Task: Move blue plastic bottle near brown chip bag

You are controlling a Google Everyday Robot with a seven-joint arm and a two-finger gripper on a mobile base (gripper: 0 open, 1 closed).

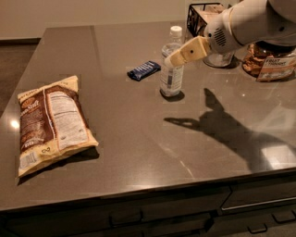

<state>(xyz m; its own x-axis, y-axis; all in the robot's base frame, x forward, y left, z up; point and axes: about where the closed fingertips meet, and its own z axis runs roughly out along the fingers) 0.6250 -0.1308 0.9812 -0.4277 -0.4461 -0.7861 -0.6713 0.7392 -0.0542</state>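
The bottle (171,81) stands upright on the far middle of the worktop (138,139), white cap on top. The gripper (178,56) reaches in from the right and lies across the bottle's upper half in this view; it is open, not clenched on the bottle. Just left of the bottle lies a small dark blue snack bar (144,70).

The chip bag (51,122) lies flat well apart from the bottle, near the worktop's left front corner, nutrition panel up. Between the two, the grey-brown stone surface is bare and glossy, and the arm's shadow (222,127) falls on it to the right.

Behind the arm, at the far right, stand a black wire basket (199,16) and a brown pouch (273,62). Drawer fronts (259,201) run below the front edge; a beige wall (92,11) lies beyond the back edge.
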